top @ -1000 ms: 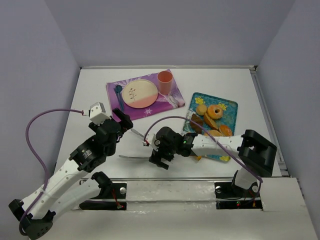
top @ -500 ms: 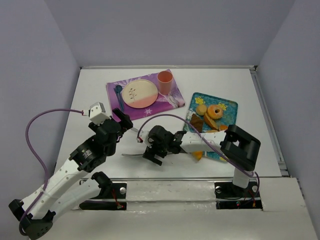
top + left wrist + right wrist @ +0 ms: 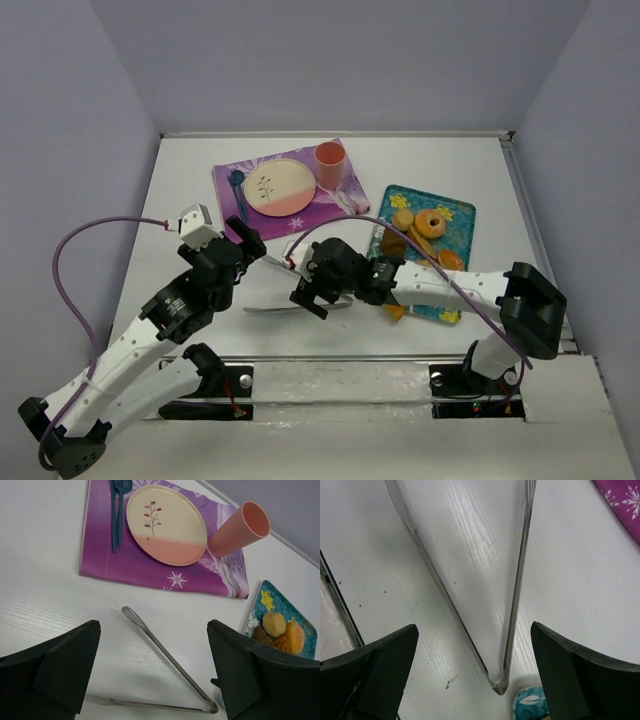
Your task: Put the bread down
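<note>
Right gripper (image 3: pixel 474 626): jaws spread wide, gripping nothing. The hinge end of the metal tongs (image 3: pixel 517 595) lies on the table between my fingers. Left gripper (image 3: pixel 154 625): jaws wide apart, empty, tongs just ahead. The croissant (image 3: pixel 416 242) lies on the teal tray (image 3: pixel 455 212), behind my right jaws, beside the doughnut (image 3: pixel 432 222).

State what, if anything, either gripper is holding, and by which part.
Nothing is held. The right gripper is open over the hinged end of the silver metal V-shaped tongs lying on the white table; the left gripper is open and empty too.
</note>
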Available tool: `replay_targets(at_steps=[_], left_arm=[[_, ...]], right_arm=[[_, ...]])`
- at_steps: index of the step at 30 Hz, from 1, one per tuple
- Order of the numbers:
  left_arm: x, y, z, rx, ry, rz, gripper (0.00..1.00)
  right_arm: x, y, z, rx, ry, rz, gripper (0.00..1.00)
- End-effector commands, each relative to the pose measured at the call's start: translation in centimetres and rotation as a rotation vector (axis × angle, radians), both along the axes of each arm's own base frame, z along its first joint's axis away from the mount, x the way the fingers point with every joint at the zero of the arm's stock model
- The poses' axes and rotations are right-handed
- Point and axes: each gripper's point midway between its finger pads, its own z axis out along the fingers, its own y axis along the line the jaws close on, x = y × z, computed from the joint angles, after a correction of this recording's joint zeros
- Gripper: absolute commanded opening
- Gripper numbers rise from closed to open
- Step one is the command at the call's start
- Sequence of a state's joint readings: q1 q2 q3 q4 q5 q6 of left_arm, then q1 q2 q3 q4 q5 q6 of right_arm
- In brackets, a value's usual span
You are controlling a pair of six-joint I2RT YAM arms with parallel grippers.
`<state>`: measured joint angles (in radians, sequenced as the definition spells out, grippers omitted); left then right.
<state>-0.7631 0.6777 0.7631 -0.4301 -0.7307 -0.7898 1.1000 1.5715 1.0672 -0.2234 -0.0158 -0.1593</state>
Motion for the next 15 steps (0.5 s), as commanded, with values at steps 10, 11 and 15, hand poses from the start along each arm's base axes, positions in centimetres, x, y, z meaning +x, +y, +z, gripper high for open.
replay_targets(at_steps=[10, 11, 15], left_arm=[[0.6, 0.4, 0.3, 0.024, -0.015, 0.036, 0.99], [0.7, 0.4, 0.3, 0.025, -0.014, 0.037, 0.99], [0.8, 0.3, 0.2, 0.033, -0.01, 0.039, 0.99]], right_arm=[[0.6, -3.9, -5.7, -0.177, 0.127, -0.038, 1.0], [0.4, -3.8, -6.0, -0.18, 0.133, -0.026, 1.0], [-0.1, -3.8, -7.5, -0.204, 0.174, 0.019, 1.0]])
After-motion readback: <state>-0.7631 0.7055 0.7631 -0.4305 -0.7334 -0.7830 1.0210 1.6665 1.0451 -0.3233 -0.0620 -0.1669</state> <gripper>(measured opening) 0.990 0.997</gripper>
